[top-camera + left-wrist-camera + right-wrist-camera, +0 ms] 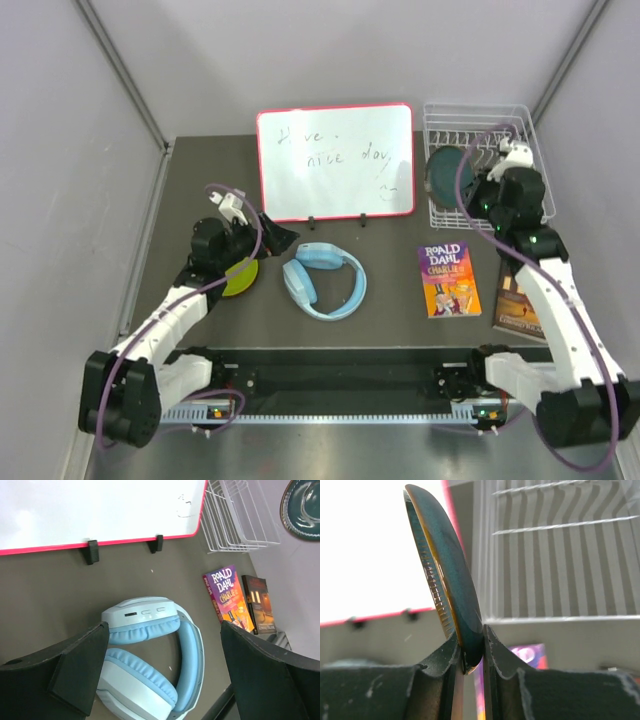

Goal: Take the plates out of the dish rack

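Yellow-green plate (243,278) flat on table (400,330), near left, partly under left arm. Left hand (278,238) just beyond it, jaws wide, nothing held, beside headphones (325,280). Far right: right hand (470,647) nearly closed, pinching rim of dark green plate (447,570). Plate is held up in the air, its plane in line with fingers, above left end of dish rack (495,125). Right arm has it; left arm well apart. Likely next: carry plate nearer, lay flat on table. No other plates visible in rack.
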Robot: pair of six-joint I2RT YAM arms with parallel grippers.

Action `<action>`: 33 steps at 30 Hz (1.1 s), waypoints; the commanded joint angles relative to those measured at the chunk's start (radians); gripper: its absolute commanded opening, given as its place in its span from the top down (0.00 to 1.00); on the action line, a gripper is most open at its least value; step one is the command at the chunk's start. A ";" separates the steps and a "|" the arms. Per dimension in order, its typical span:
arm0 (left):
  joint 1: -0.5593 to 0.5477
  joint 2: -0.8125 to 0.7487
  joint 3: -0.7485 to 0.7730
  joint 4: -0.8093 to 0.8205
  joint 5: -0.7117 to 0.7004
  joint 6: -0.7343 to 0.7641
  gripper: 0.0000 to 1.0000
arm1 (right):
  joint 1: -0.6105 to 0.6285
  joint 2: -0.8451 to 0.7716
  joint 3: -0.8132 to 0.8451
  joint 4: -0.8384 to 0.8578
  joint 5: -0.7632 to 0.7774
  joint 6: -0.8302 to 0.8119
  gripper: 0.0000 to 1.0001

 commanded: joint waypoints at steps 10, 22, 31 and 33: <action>-0.144 -0.027 0.024 0.160 0.010 -0.064 0.04 | 0.269 -0.321 -0.305 0.174 -0.285 0.323 1.00; -0.277 -0.002 0.009 0.235 -0.111 -0.052 0.04 | 0.571 -0.180 -0.423 0.481 -0.256 0.484 1.00; -0.311 -0.008 -0.042 0.287 -0.122 -0.072 0.33 | 0.639 -0.057 -0.436 0.714 -0.317 0.570 1.00; -0.313 -0.019 -0.065 0.287 -0.124 -0.072 0.42 | 0.639 -0.052 -0.433 0.729 -0.327 0.575 1.00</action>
